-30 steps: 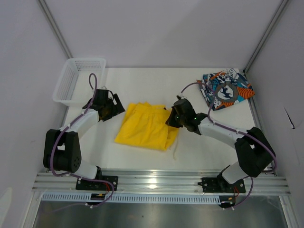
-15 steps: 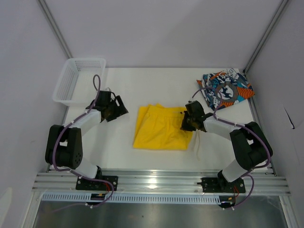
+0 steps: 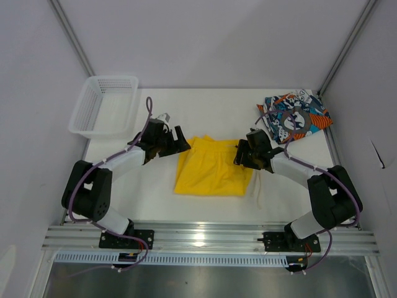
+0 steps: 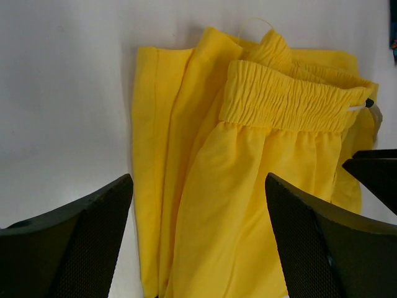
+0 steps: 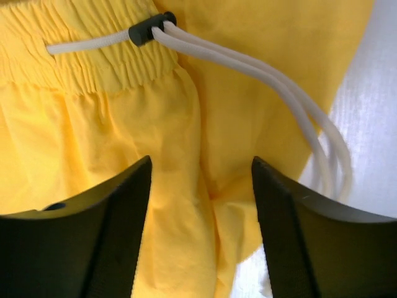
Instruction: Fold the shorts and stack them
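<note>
Overhead, two arms folded inward from the near edge, each with a dark shoulder block low by its base and a pale forearm slanting far and toward the middle of the table (image 3: pixel 205 108). On the left, forearm stretched rightward and low, ending in the left gripper (image 3: pixel 180 138) just at the far left corner of the yellow shorts (image 3: pixel 211 171). Jaws spread wide there, clamped on nothing, fingers (image 4: pixel 80 248) flanking loose cloth in the wrist view. On the right, a mirrored reach leftward, with the right gripper (image 3: pixel 239 154) over the far right corner of the same shorts. Jaws parted here too, about halfway, fingers (image 5: pixel 93 236) hovering above yellow fabric without pinching it. Between the two grippers, mid-table: the yellow pair, folded flat into a nearly square block. Gathered waistband (image 4: pixel 291 99) along the far edge, legs pointing to the near edge, so waist-to-hem axis far to near, with lengthwise fold lines down the left side. At the waistband's right end, a dark toggle (image 5: pixel 146 30) and the white drawstring (image 5: pixel 248 68), trailing off the right edge onto bare table toward the near side. Well apart, in the far right corner: the printed shorts (image 3: pixel 296 117), a fairly flat folded block, direction impossible to tell. Far left: white basket (image 3: pixel 80 112).
</note>
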Controlling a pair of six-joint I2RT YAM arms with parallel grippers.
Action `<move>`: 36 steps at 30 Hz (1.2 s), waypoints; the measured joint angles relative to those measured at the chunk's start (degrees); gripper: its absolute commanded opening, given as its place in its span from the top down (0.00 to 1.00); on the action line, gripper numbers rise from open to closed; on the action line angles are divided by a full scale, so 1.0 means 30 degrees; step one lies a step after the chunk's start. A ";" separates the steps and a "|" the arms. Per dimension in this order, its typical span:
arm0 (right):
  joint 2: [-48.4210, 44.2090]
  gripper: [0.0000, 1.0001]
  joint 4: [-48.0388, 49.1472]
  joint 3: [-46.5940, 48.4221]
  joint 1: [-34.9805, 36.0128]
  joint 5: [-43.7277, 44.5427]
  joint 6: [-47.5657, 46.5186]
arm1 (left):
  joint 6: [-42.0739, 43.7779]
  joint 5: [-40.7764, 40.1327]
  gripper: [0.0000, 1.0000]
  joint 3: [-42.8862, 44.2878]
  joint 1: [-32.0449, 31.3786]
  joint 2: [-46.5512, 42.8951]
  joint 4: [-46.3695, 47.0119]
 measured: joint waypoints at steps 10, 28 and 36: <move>-0.1260 0.18 -0.0648 -0.0459 -0.0233 0.1078 -0.0860 | 0.0015 0.0124 0.15 -0.0401 -0.0685 0.1151 0.1545; -0.0517 0.50 -0.1348 0.0466 0.1297 0.1457 -0.2295 | 0.0393 -0.0233 0.32 -0.0510 -0.2237 0.1537 0.3220; 0.0466 0.84 -0.1122 0.0597 0.1457 0.0969 -0.2856 | 0.0364 -0.0138 0.40 -0.0510 -0.2259 0.2441 0.3847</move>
